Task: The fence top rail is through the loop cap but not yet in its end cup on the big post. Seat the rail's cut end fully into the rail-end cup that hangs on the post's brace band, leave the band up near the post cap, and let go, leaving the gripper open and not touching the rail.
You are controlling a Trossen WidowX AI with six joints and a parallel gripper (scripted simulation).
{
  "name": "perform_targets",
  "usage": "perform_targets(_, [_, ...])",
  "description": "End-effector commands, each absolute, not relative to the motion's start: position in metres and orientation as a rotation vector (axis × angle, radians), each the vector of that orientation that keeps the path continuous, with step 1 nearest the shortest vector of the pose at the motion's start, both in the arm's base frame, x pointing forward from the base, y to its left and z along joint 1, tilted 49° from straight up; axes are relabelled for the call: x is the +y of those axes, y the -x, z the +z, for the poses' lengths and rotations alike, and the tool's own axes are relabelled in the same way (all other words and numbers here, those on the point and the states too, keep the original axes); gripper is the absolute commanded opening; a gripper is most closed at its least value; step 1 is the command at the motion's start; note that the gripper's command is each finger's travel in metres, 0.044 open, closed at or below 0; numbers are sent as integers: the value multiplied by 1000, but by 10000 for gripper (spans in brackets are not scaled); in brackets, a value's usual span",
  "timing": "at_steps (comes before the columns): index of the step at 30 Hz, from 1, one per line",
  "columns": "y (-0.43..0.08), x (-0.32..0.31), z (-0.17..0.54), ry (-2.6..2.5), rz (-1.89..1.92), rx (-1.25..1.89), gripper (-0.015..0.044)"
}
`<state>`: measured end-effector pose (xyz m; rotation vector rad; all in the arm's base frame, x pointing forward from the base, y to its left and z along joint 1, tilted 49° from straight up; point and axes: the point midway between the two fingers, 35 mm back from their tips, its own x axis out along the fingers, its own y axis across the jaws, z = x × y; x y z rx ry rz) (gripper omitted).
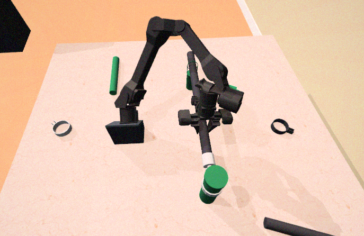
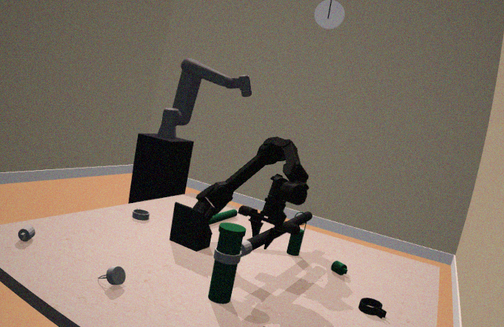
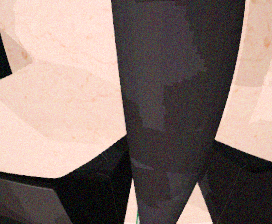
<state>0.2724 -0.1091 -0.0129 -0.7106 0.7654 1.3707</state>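
Note:
My gripper is shut on the dark top rail, gripping it from above near mid-length. The rail's far part runs through the thin wire loop above the small green post. Its near end meets the mouth of the pale rail-end cup; the end face is hidden, so its depth inside cannot be told. The cup hangs beside the big green post. The brace band circles that post a little below its cap.
A green rod, a grey band, a black band, a green fitting and two grey fittings lie around. A dark rod is at front right. Another arm stands behind.

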Motion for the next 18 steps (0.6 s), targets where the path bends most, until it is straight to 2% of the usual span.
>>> perform_targets(1, [-273, -117, -14, 726, 1358, 775, 0])
perform_targets(12, [-272, -110, -14, 711, 1371, 765, 0])
perform_targets(18, [-272, -110, -14, 711, 1371, 765, 158])
